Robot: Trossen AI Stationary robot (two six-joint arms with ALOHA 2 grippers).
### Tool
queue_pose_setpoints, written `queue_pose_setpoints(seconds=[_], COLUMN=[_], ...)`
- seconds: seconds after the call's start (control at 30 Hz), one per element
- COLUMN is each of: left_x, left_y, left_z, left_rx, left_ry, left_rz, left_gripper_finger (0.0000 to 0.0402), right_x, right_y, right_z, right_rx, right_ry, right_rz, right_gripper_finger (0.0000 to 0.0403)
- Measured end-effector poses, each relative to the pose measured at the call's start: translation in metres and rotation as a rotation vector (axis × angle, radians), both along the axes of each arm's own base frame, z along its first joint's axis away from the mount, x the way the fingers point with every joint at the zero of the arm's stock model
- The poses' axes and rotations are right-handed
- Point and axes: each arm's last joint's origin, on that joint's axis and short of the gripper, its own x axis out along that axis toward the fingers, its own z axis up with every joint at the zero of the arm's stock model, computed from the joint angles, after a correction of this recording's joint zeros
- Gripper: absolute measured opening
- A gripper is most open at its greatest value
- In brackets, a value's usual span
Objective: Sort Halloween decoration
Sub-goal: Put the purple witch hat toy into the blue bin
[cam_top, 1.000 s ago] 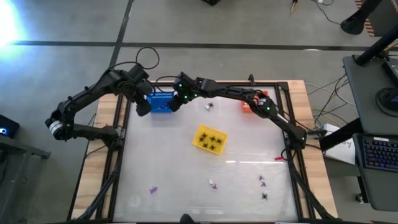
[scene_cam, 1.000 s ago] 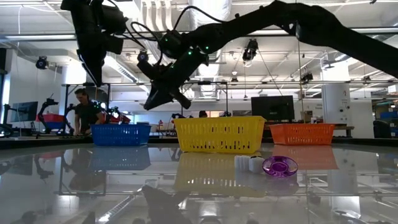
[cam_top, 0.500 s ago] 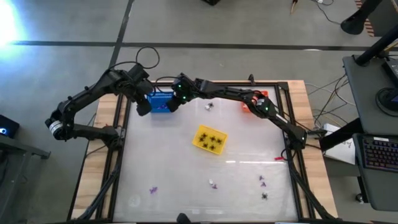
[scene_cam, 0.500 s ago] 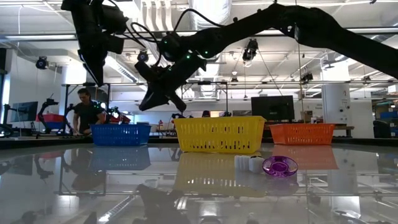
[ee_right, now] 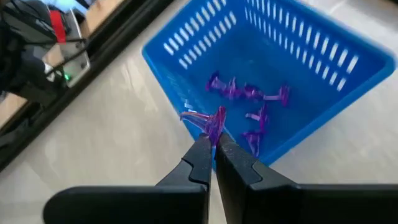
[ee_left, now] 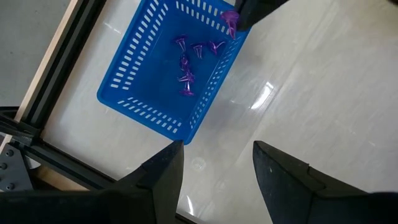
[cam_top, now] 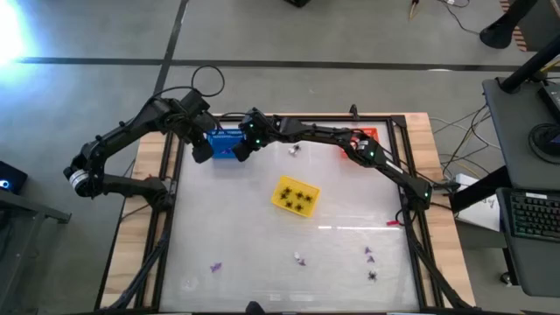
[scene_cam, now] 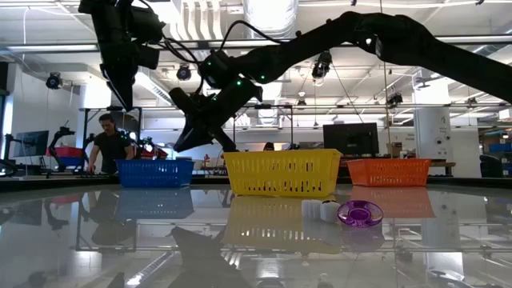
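Three small baskets stand at the far part of the counter (cam_top: 262, 254). The blue basket (cam_top: 227, 143) holds a small cluster of purple pieces (ee_left: 186, 68) lying on its floor. The yellow basket (cam_top: 295, 195), nearer the middle of the counter, holds several black spiders (cam_top: 302, 199). The orange basket (cam_top: 359, 140) sits at the far right, mostly under the right arm, and its contents cannot be made out.

The right gripper (ee_right: 211, 140) hangs over the rim of the blue basket on the side facing the yellow one. Its jaws are pressed together on a purple piece (ee_right: 210, 120), which sticks out from the tips above the basket's wall. The left gripper (ee_left: 214, 162) is above the counter just beside the blue basket, jaws partly open with nothing between them.

Loose pieces lie on the counter: a white piece (cam_top: 295, 149) between the blue and orange baskets, and along the near edge a purple bit (cam_top: 214, 267) on the left, a white and purple bit (cam_top: 298, 258) in the middle, another purple bit (cam_top: 368, 255) and a black spider (cam_top: 373, 275) on the right. In the low view a purple ring (scene_cam: 359, 213) and a white bit (scene_cam: 320, 210) lie close to the camera.
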Motion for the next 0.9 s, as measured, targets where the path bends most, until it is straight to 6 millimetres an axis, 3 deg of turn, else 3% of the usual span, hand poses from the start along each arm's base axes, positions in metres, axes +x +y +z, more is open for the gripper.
queue_pose_setpoints(seconds=[0.47, 0.67, 0.9], left_x=[0.0, 0.0, -0.001], left_y=[0.0, 0.0, -0.001], left_z=[0.0, 0.0, 0.0], left_rx=[-0.001, -0.001, -0.009], left_ry=[0.001, 0.001, 0.009], left_rz=[0.0, -0.001, -0.001], left_gripper_finger=[0.0176, 0.0176, 0.0176], right_x=[0.0, 0.002, 0.003], right_y=[0.0, -0.001, -0.001], right_z=[0.0, -0.012, -0.013], right_rx=[-0.001, 0.019, 0.039], right_ry=[-0.003, 0.011, 0.002], right_rz=[0.0, -0.004, -0.006], right_gripper_finger=[0.0009, 0.001, 0.0045])
